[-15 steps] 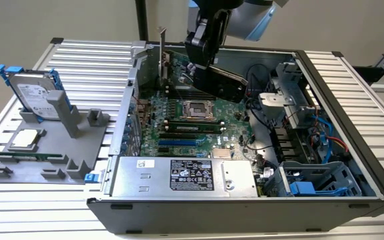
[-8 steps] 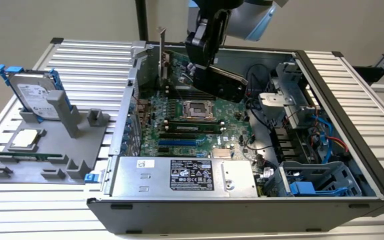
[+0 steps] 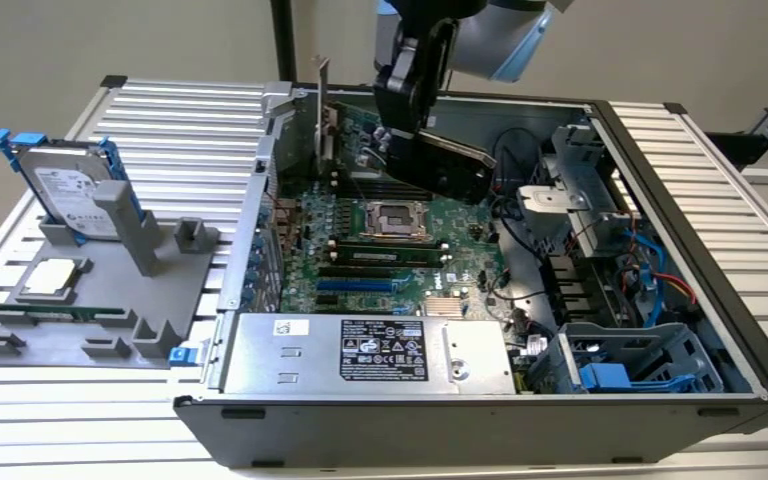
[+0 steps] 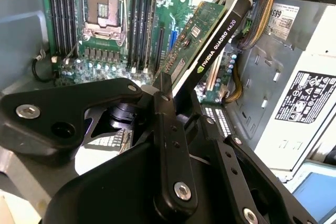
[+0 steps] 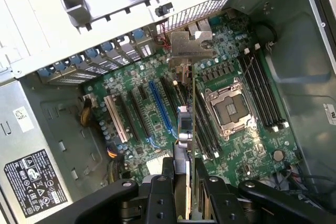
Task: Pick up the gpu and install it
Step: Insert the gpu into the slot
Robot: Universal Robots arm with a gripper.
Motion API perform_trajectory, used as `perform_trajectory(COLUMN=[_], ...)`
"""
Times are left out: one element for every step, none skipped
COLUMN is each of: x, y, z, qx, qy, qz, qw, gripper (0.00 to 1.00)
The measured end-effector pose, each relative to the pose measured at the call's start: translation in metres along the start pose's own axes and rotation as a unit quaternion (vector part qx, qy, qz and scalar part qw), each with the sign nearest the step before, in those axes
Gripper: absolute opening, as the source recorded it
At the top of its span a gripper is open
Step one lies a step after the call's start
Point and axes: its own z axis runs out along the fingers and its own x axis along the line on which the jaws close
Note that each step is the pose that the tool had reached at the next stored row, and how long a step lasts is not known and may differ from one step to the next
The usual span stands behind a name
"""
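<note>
The gpu [image 3: 448,165] hangs tilted inside the open computer case [image 3: 678,220], above the green motherboard [image 3: 398,250] and apart from it. My gripper [image 3: 408,138] is shut on its upper edge. In the second wrist view the gpu [image 4: 212,40] shows its green board and black cooler edge, running out from the gripper [image 4: 167,90] toward the slots. In the first wrist view the gpu [image 5: 184,114] is seen edge-on, its silver end bracket [image 5: 190,43] toward the case's rear wall. It hovers between the long blue slot [image 5: 160,108] and the processor socket [image 5: 228,109], held by the gripper [image 5: 181,177].
A grey fixture [image 3: 91,330] at the exterior view's left carries a hard drive in a blue caddy [image 3: 71,190], a processor [image 3: 51,278] and a memory stick [image 3: 64,312]. Inside the case are the power supply [image 3: 357,350], a drive cage [image 3: 631,365] and cables [image 3: 651,265].
</note>
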Motion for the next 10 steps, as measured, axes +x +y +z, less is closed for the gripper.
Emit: perform_trajectory(x=[0.0000, 0.0000, 0.0000, 0.0000, 0.0000, 0.0000, 0.0000, 0.0000, 0.0000, 0.0000], y=[0.0000, 0.0000, 0.0000, 0.0000, 0.0000, 0.0000, 0.0000, 0.0000, 0.0000, 0.0000], z=[0.0001, 0.0001, 0.0001, 0.0001, 0.0001, 0.0001, 0.0001, 0.0000, 0.0000, 0.0000], qx=[-0.0001, -0.0001, -0.0002, -0.0002, -0.0003, -0.0004, -0.0004, -0.0005, -0.0006, -0.0006], qy=[-0.0001, -0.0001, 0.0000, 0.0000, 0.0001, 0.0001, 0.0001, 0.0002, 0.0002, 0.0002], qz=[-0.002, -0.005, -0.007, -0.009, -0.011, -0.014, -0.016, -0.018, -0.021, -0.023], qw=[1.0000, 1.0000, 1.0000, 1.0000, 0.9999, 0.9999, 0.9999, 0.9998, 0.9998, 0.9997], gripper=[0.00, 0.00, 0.00, 0.00, 0.00, 0.00, 0.00, 0.00, 0.00, 0.00])
